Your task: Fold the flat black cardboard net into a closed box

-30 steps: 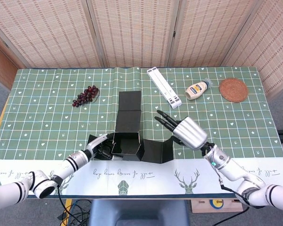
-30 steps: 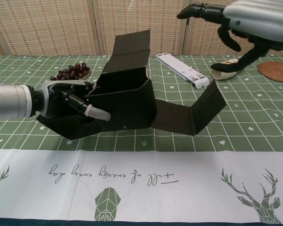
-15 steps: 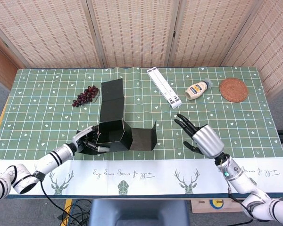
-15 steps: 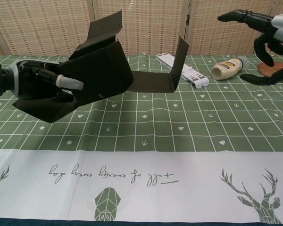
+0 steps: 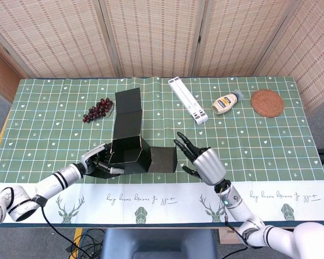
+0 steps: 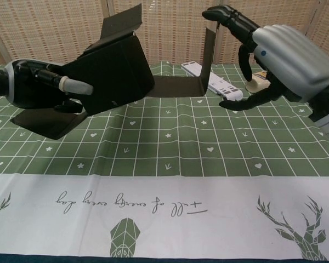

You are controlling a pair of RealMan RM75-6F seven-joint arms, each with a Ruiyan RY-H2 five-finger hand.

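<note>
The right hand (image 6: pixel 274 57), fingers spread and holding nothing, has swung in from the right edge to the upright end flap, ready to fold it. The left hand (image 5: pixel 101 161) grips the half-formed box (image 5: pixel 130 151) at lower left, tilted.

Head view looks steeply down; chest view low, forward; both share the table (image 5: pixel 54 129).
</note>
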